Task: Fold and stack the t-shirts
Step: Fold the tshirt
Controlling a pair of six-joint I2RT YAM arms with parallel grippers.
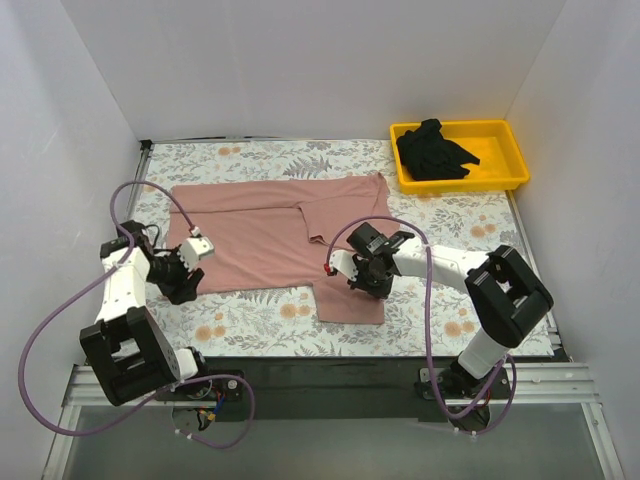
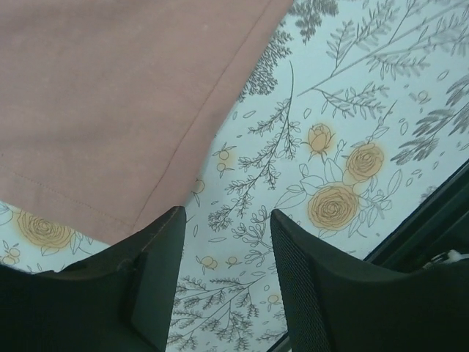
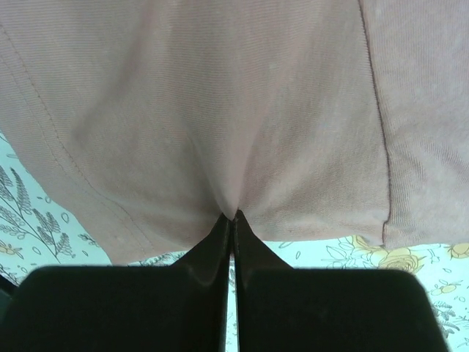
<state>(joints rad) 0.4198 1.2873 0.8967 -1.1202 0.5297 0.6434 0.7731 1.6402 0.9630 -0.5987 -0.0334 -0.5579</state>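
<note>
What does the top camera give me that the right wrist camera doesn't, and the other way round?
Top only: the black t-shirt in the yellow bin, and the left gripper at the near-left corner of the pink t-shirt.
Right wrist only: close up, the right gripper shut on a puckered fold of the pink fabric.
Both: the pink t-shirt lying on the floral cover.

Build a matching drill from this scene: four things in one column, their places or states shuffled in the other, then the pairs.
1. pink shirt
2. black shirt
3. left gripper
4. right gripper

A. in the yellow bin
B. open over the cover
C. shut on the pink shirt
D. spread on the cover

Pairs: 1-D, 2-A, 3-B, 4-C
</note>
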